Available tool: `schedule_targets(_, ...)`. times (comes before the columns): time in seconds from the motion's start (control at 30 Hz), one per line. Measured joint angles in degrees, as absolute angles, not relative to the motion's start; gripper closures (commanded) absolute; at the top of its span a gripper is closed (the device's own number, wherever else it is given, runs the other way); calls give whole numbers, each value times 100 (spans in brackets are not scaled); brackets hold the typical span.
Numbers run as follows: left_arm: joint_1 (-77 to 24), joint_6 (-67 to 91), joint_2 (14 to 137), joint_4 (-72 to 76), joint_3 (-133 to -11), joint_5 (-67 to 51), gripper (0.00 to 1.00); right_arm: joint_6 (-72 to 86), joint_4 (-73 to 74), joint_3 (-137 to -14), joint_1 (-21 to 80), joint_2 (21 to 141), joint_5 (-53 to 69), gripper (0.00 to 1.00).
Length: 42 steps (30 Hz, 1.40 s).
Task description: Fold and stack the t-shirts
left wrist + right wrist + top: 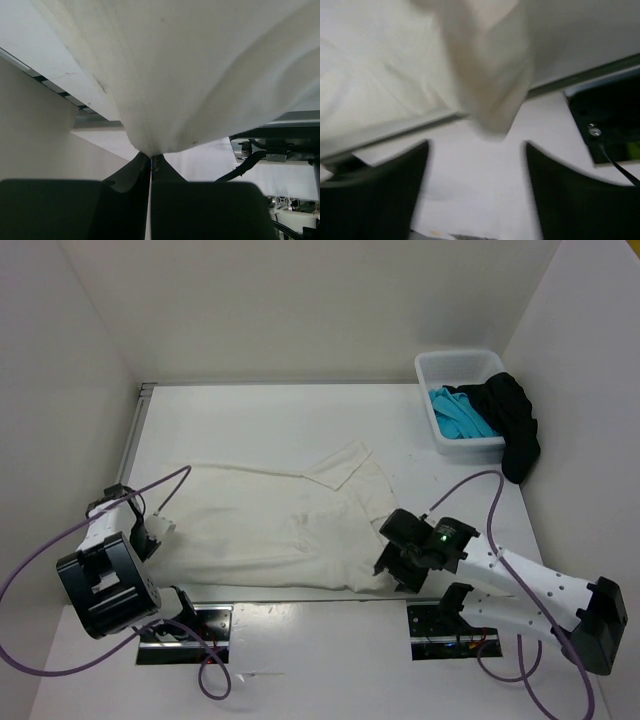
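A cream-white t-shirt (270, 525) lies spread across the middle of the table. At its left edge my left gripper (152, 530) is shut on the cloth; in the left wrist view the cream-white t-shirt (200, 75) rises out of the pinched jaws of my left gripper (151, 156). My right gripper (392, 562) is at the shirt's near right corner, open. In the right wrist view a corner of the cream-white t-shirt (490, 75) hangs just beyond the spread jaws of my right gripper (476, 150), free of them. A turquoise t-shirt (458, 415) lies in the basket, a black t-shirt (515, 425) draped over its rim.
A white plastic basket (440, 365) stands at the back right corner. White walls enclose the table on three sides. Two black base plates (185, 635) and purple cables (470, 485) lie along the near edge.
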State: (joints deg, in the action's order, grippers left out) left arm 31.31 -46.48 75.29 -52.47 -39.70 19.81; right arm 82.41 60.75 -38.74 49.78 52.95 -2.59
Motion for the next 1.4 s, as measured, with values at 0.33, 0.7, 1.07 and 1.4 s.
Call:
schedule_targets(0.33,3439,-4797,7765,-5743,-4204,2274,26,8816,7041,-4971,5734,6003,-657,0)
schedule_targets(0.7,3194,-3839,9419,-5269,-8340,445,19,5411,5892,-9238,4040,9863,-1667,0)
schedule_targets(1.07,1994,-2287,11622,-4058,-9019,-1087,17,3293,4969,-11349,2276,12501,-1529,1)
schedule_targets(1.4,2032,-1739,12274,-3522,-9494,-1262,13,2849,4939,-11740,1664,13694,-937,19)
